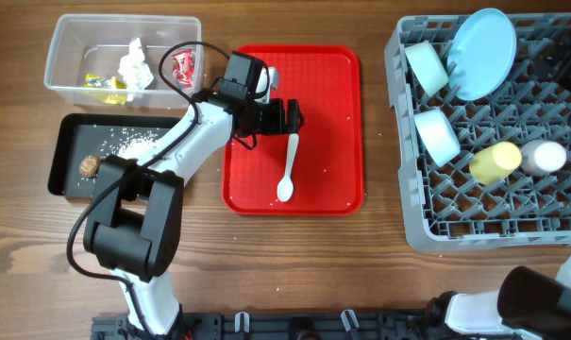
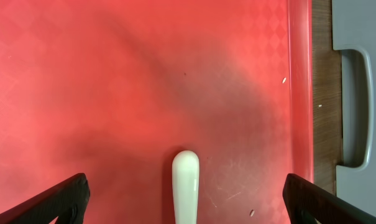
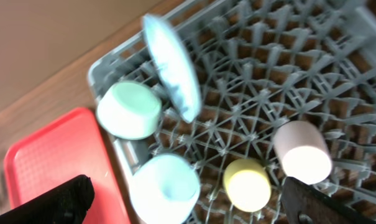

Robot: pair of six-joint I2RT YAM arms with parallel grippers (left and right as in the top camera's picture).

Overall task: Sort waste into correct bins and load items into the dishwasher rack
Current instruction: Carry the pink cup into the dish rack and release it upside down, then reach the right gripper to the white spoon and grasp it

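The white spoon [image 1: 287, 170] lies on the flat red tray [image 1: 332, 113]. My left gripper [image 1: 290, 118] is open over the spoon's handle end. In the left wrist view its fingers [image 2: 186, 208] stand wide on either side of the handle [image 2: 185, 180], not touching it. The grey rack [image 1: 493, 217] holds the blue plate [image 1: 483, 52], two blue bowls [image 1: 425, 66] [image 1: 438, 135], the yellow cup [image 1: 495, 161] and the pink cup [image 1: 549, 156]. My right gripper [image 3: 194, 199] is open and empty above the rack [image 3: 262, 93].
The clear tub [image 1: 73, 38] holds a yellow wrapper [image 1: 104, 85], a white tissue [image 1: 134, 66] and a red wrapper [image 1: 183, 66]. The black tray [image 1: 68, 142] holds rice grains [image 1: 125, 142] and a brown lump [image 1: 90, 165]. A few rice grains [image 2: 284, 80] lie on the red tray.
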